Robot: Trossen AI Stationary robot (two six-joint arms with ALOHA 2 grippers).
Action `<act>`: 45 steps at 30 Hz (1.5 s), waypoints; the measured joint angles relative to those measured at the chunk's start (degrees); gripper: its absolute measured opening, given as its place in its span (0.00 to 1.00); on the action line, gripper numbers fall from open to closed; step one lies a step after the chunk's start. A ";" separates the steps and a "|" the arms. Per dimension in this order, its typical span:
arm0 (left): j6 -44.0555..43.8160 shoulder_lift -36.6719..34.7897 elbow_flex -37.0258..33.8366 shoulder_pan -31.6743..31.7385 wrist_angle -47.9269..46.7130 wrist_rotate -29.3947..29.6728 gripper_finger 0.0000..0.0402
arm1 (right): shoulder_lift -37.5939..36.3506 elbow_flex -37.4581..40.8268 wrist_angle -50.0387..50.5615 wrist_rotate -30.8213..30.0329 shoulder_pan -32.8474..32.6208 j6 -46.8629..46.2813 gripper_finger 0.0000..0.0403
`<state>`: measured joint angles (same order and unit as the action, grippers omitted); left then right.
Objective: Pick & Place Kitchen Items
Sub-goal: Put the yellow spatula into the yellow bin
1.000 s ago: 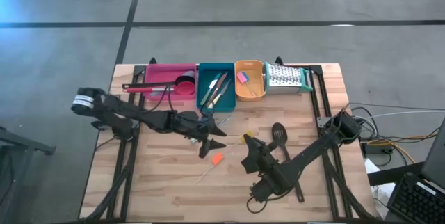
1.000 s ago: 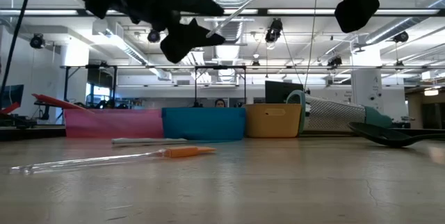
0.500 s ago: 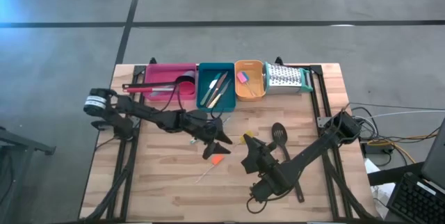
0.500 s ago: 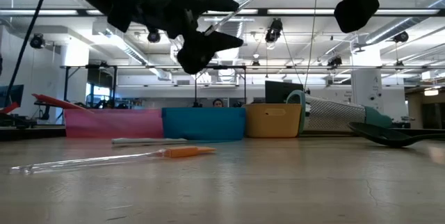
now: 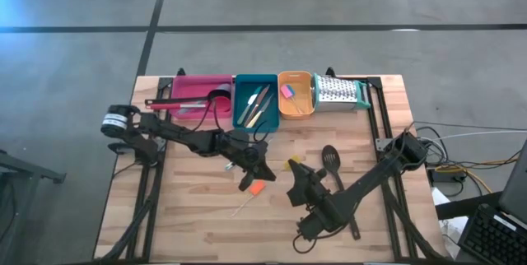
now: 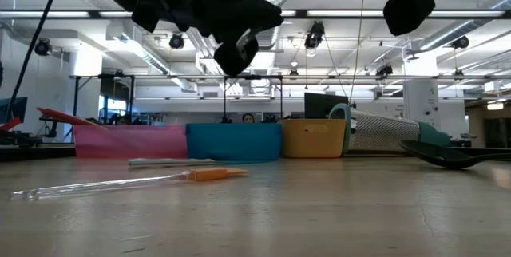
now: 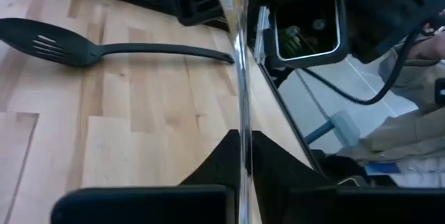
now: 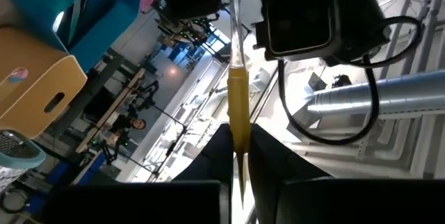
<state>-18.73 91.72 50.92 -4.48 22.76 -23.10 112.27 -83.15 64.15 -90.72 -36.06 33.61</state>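
Fingers (image 7: pixel 229 156) — both pairs — pinched on one yellow-tipped clear tool (image 7: pixel 241 92).

Counter (image 5: pixel 198 216): light wood planks.
Pink tray (image 5: pixel 200 89): at the counter's far edge, leftmost of three.
Teal tray (image 5: pixel 255 80): touching the pink tray's side.
Orange tray (image 5: pixel 296 109): just beside the teal tray.
Box grater (image 5: pixel 339 91): lying flat beside the orange tray.
Floor (image 5: pixel 74 76): grey concrete.

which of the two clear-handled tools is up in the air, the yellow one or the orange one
The yellow-tipped one: both grippers, left and right, have their jaws shut on it above the table. The orange-tipped one lies flat on the wood.
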 joint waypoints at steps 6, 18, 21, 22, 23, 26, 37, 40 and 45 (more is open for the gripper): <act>1.39 0.00 -0.04 -0.05 -0.64 0.24 0.06 | 0.04 0.00 -0.07 0.35 0.05 0.12 0.04; 5.02 -0.04 0.41 -0.18 -2.29 1.03 0.04 | -3.69 -4.97 0.00 1.31 -3.10 5.02 0.25; 5.37 -0.05 0.41 -0.12 -2.33 1.29 0.04 | -5.84 -7.61 -0.02 1.07 -4.62 0.20 0.26; 5.36 -0.04 0.41 -0.09 -2.34 1.44 0.04 | -6.65 -8.69 0.05 1.06 -5.12 -2.87 0.26; 5.38 -0.04 0.41 -0.12 -2.30 1.56 0.04 | -7.72 -9.73 -0.17 0.94 -5.44 -6.68 0.25; 5.65 -0.04 0.46 -0.12 -2.21 1.59 0.04 | -11.35 -11.74 -0.12 0.76 -6.92 -20.12 0.23; 9.89 -0.07 1.48 -0.60 -1.85 6.65 0.04 | -28.71 -2.99 -0.05 31.47 -10.07 -62.26 0.16; 10.79 -0.08 1.75 -0.95 -1.14 7.35 0.04 | -31.49 5.95 -3.04 32.35 -10.21 -68.74 0.15; 13.17 -0.09 1.82 -1.73 -0.07 9.71 0.04 | -33.98 22.24 -19.74 32.29 -10.44 -70.50 0.13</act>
<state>-5.56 91.64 52.74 -6.22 22.69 -13.39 78.29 -60.91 44.41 -58.43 -46.50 -36.89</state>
